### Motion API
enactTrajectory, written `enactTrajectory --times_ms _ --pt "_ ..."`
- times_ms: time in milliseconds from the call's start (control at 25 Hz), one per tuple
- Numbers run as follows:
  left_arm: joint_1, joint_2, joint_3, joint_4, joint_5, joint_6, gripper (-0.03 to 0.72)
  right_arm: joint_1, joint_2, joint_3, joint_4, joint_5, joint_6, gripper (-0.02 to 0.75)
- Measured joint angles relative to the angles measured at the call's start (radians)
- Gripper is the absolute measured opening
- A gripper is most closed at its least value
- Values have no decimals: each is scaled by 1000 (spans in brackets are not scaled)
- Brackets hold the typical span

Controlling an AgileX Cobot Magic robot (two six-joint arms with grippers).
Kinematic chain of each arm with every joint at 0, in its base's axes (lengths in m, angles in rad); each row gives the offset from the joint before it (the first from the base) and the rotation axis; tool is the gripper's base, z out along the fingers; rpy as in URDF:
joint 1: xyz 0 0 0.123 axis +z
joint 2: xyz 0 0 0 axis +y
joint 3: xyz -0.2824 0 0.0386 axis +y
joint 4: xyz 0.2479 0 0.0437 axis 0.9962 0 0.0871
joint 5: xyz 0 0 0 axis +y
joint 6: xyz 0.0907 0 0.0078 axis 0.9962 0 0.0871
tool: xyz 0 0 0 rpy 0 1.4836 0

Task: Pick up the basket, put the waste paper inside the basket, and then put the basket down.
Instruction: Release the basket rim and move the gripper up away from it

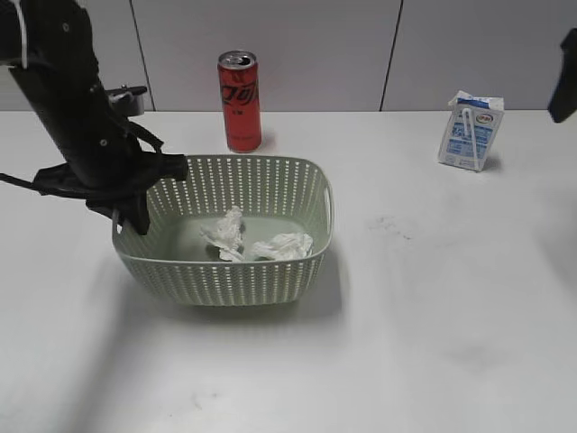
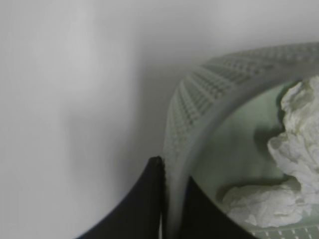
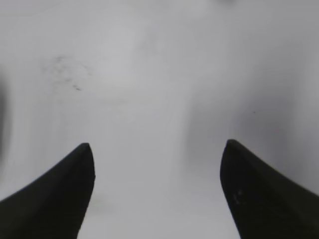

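The pale sage-green basket [image 1: 270, 271] sits on the white table, left of centre. White wads of waste paper [image 1: 257, 242] lie inside it on its floor. My left gripper [image 1: 135, 216] is shut on the basket's left end wall, one finger outside and one inside. The left wrist view shows the curved wall of the basket [image 2: 199, 99] between the fingers of that gripper [image 2: 172, 172], with the waste paper [image 2: 294, 149] inside the basket. My right gripper [image 3: 157, 149] is open and empty above bare table; only a bit of that arm shows at the exterior view's right edge.
A red drink can [image 1: 239, 99] stands behind the basket near the back wall. A blue-and-white drink carton [image 1: 471, 131] stands at the back right. The white table [image 1: 433, 316] has faint scuff marks right of the basket.
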Motion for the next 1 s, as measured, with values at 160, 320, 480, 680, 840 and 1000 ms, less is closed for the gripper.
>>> enactTrajectory --times_ms 160,320,480,680,840,1000 --pt "-2 65 -18 -13 -50 0 5 -86 -73 102 -49 5 33 591" --pt "-4 85 -20 -28 -102 0 5 -100 -243 306 -73 6 44 591" --pt "-5 87 -23 -18 -124 0 28 -100 -497 533 -47 9 46 590" --pt "-5 87 -24 5 -136 0 241 -100 -855 768 -38 -77 46 590" --pt "-5 85 -24 7 -137 0 510 -100 -1133 929 -38 -155 46 590" --pt "7 35 -25 26 -132 0 664 -99 -1349 1059 -45 -170 46 590"
